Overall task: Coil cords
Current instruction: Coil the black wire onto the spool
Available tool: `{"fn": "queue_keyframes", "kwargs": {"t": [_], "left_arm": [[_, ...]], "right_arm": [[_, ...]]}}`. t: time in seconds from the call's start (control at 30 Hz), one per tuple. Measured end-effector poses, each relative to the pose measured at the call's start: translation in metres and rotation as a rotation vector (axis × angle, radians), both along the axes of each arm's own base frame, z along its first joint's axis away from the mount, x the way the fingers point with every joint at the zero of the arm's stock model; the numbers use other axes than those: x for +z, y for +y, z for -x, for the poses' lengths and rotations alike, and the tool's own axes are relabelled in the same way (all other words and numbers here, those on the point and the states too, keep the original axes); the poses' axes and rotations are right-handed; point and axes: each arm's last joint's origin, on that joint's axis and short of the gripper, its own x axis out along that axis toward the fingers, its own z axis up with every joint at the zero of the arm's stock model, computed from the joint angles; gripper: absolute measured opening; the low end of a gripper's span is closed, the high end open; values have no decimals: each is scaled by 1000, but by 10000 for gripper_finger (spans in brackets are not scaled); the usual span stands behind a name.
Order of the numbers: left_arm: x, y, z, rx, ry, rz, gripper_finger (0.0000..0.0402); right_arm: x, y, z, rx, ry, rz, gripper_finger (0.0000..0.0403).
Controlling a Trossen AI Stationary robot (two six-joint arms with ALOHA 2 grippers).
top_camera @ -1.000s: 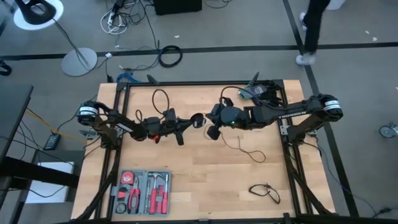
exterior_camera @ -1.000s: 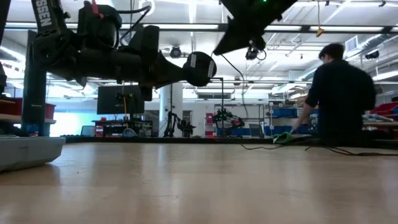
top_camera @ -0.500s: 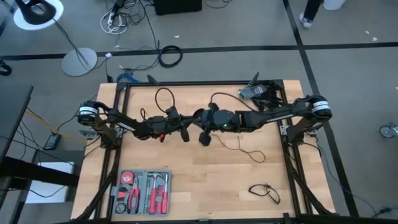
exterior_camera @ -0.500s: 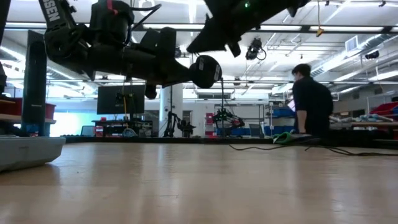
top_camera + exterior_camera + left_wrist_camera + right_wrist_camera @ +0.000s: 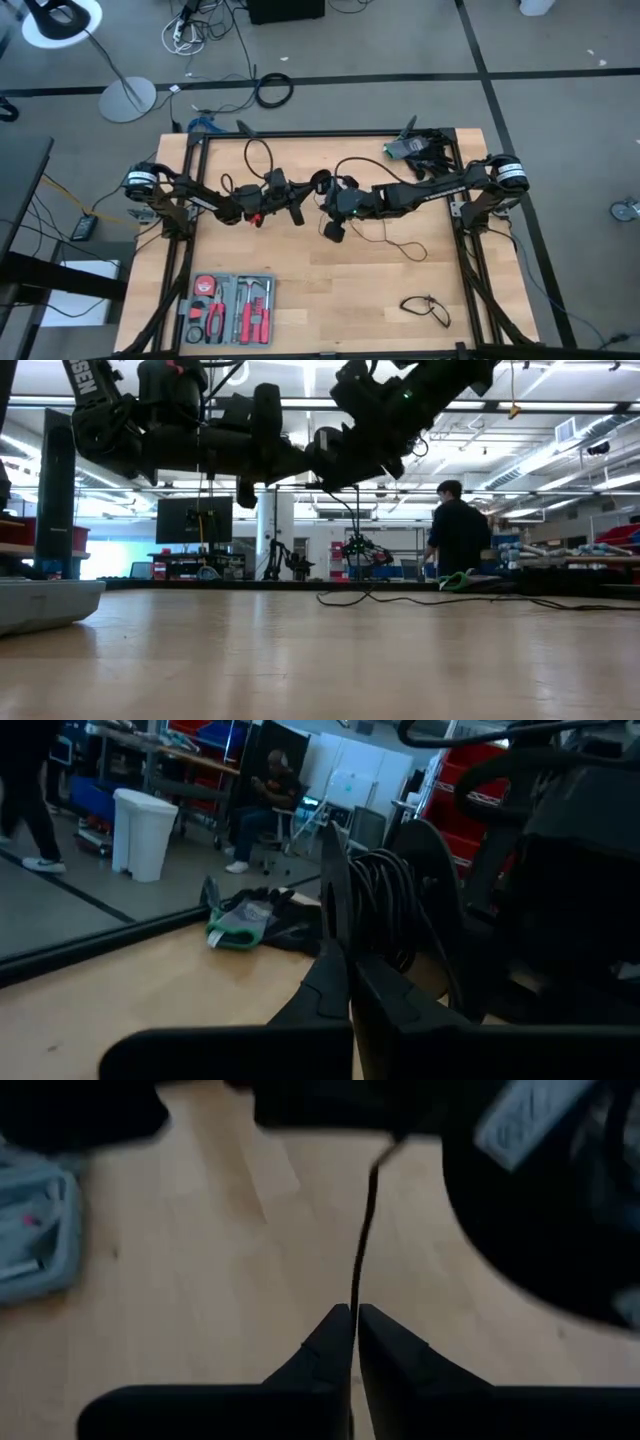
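Grippers meet mid-table: left gripper (image 5: 300, 203) clenched on cord (image 5: 385, 910), right gripper (image 5: 354, 1316) pinching it; arm lettering partly reads "SSEN".

The floor (image 5: 560, 120) around the table is grey, crossed by dark tape lines (image 5: 400, 76). A white floor lamp (image 5: 60, 22) stands on a round base at the far left corner, with loose wires (image 5: 190, 30) lying beside it. Across the table the room opens into a workshop — long ceiling lights (image 5: 560, 405), shelves with blue bins (image 5: 455, 543), a dark screen (image 5: 194, 518) near a bright window (image 5: 110, 555). A person (image 5: 456, 535) stands there, back turned. Elsewhere, a white bin (image 5: 145, 832) and a seated person (image 5: 268, 805).
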Motion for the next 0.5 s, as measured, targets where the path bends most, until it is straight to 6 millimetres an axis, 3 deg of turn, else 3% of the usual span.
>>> {"fn": "queue_keyframes", "kwargs": {"t": [0.3, 0.5], "left_arm": [[0, -2, 0, -59, 1, -6, 0], [-6, -2, 14, -44, -44, 0, 0]], "right_arm": [[-18, 12, 26, -180, 264, 85, 16], [-22, 34, 60, -351, 411, 174, 15]]}}
